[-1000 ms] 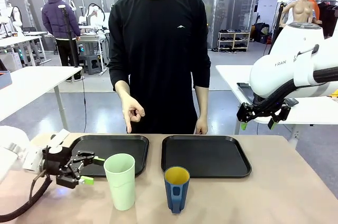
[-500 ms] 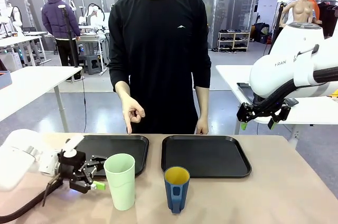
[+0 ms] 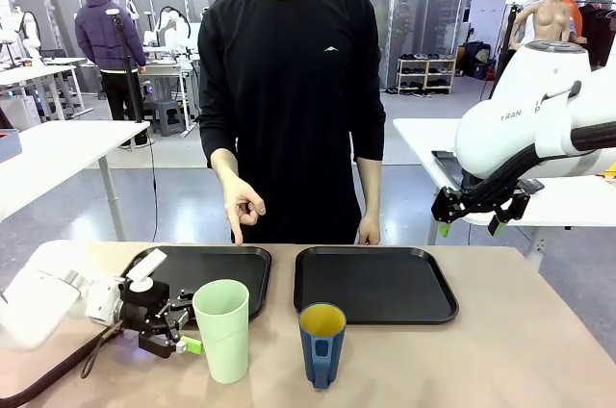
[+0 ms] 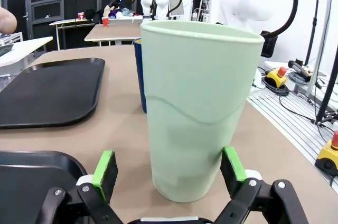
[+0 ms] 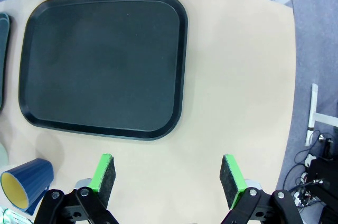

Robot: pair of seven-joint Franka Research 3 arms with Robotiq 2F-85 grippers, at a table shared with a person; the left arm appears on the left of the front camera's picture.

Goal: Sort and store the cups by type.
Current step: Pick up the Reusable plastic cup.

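Standing upright at the near edge of the surface (image 3: 500, 331), the pale mint-green tumbler (image 3: 222, 331) (image 4: 198, 108) has the left gripper (image 3: 178, 331) (image 4: 170, 167) low beside it. Its fingers are spread wide and grasp nothing. From the left wrist the tumbler's base sits in line between the two green pads. There is a clear gap to one pad, while the other lies just beside the wall; whether it touches cannot be told.

Near the tumbler, toward the robot's right, stands the dark-blue mug (image 3: 321, 343) (image 4: 140, 81) (image 5: 24, 184), upright, its yellow inside showing.

Behind the cups lie two black trays side by side: the left tray (image 3: 192, 268) just beyond the tumbler, the right tray (image 3: 373, 283) (image 5: 103, 60) just beyond the mug.

At the far edge a person in black stands, one hand (image 3: 241, 206) pointing down above the left tray.

The right gripper (image 3: 472, 220) (image 5: 169, 179) hangs high over the surface's right side, fingers released and empty, well apart from both cups.
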